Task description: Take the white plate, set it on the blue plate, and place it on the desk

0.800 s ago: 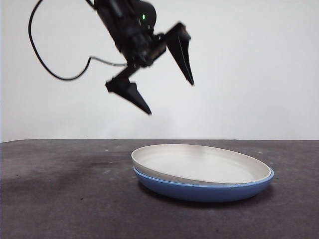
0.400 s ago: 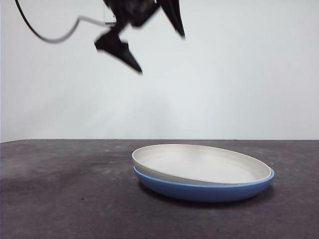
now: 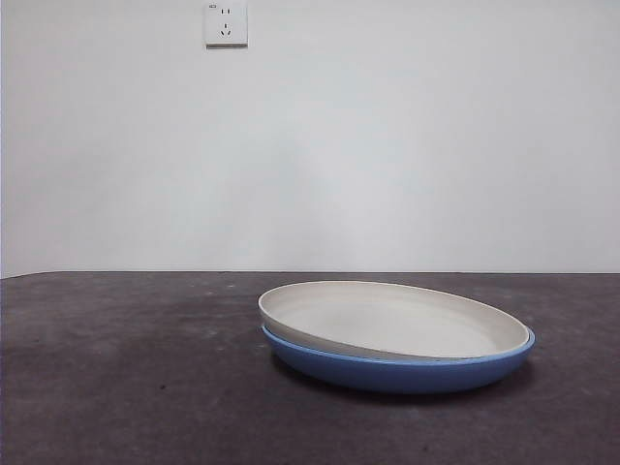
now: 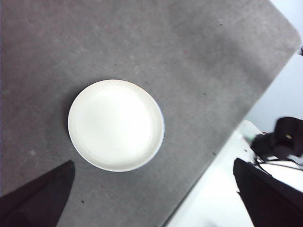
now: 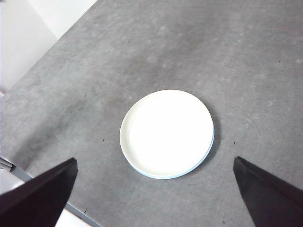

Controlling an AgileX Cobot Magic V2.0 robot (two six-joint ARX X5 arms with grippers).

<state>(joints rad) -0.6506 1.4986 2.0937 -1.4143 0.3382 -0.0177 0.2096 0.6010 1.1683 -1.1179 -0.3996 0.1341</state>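
The white plate lies stacked in the blue plate, slightly tilted, on the desk right of centre. No gripper shows in the front view. High above the stack, my left gripper is open with nothing between its jaws; the white plate lies far below, with the blue plate only a thin sliver at its edge. My right gripper is likewise open and empty, high over the white plate, which is ringed by a crescent of the blue plate.
A wall socket sits high on the white wall behind the desk. The desk's edge runs near the stack in the left wrist view, with dark arm hardware beyond it. Bare desk surrounds the plates.
The open gripper that hung above and left of the plates has risen out of the top of the front view. The stacked plates have not moved.
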